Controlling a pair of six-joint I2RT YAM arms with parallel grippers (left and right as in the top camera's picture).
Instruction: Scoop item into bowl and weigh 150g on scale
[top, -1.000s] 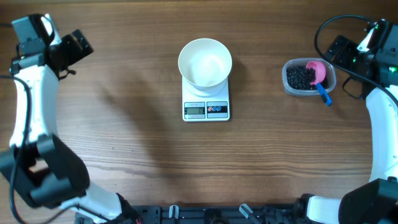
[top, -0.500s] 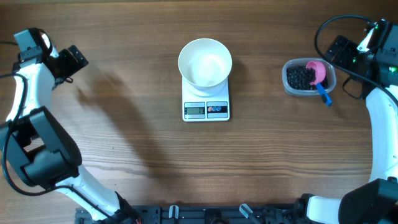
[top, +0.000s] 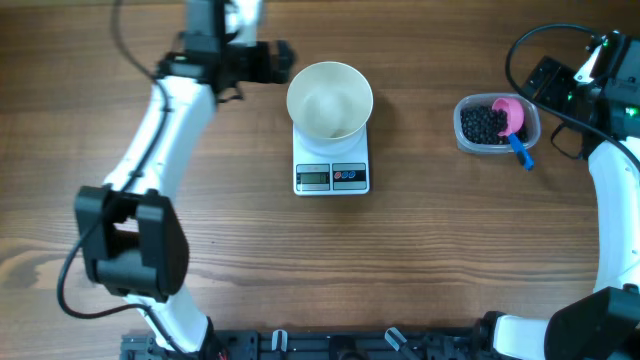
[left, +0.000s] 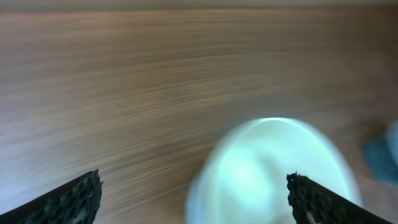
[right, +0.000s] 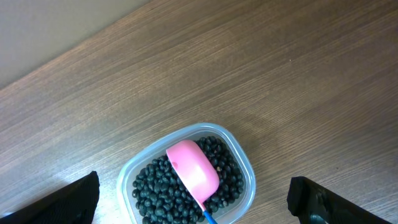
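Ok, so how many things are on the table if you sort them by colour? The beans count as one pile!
White: 2, the bowl and the scale
Pink: 1, the scoop, which has a blue handle
Clear: 1, the plastic tub
Black: 1, the pile of beans
Total: 5

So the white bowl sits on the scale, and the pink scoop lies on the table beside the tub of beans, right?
Not quite. The pink scoop rests inside the tub, on the beans, as the right wrist view shows. The bowl does sit on the scale.
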